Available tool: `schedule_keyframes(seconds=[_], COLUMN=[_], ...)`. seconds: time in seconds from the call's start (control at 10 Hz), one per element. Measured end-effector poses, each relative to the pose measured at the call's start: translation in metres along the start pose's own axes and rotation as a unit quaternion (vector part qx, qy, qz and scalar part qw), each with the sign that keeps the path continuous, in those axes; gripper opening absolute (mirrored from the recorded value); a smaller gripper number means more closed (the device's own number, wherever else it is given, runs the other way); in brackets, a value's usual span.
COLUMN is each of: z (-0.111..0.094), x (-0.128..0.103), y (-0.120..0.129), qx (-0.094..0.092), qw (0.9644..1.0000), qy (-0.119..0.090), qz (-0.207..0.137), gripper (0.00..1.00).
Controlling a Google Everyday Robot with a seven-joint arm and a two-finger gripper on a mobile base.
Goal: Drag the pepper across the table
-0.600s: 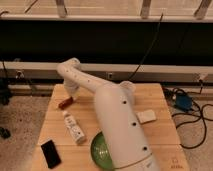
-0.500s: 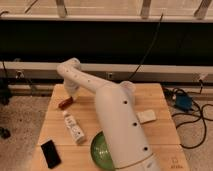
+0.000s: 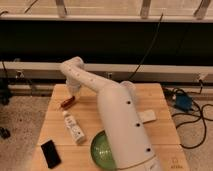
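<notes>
Claw (image 3: 75,94) is down at the far-left corner of the worktop (image 3: 150,97), hanging from the bent white arm (image 3: 120,125), right at the stem-side end of the pepper (image 3: 67,102). Open or closed: can't tell, and contact can't be confirmed either. The pepper lies flat and diagonal near the left edge. A white tube bottle (image 3: 74,127) lies just nearer the camera than it, apart. There's a black slab (image 3: 50,153) at the near-left corner, and a green bowl (image 3: 101,150) partly behind the arm.
</notes>
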Motion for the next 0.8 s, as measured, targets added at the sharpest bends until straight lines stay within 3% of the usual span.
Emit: schedule_keyframes(seconds=[0.8], z=[-0.007], x=[0.012], y=[0.017], qx=[-0.001], qw=[1.0000], qy=[-0.004], qz=[0.002], gripper=[0.00])
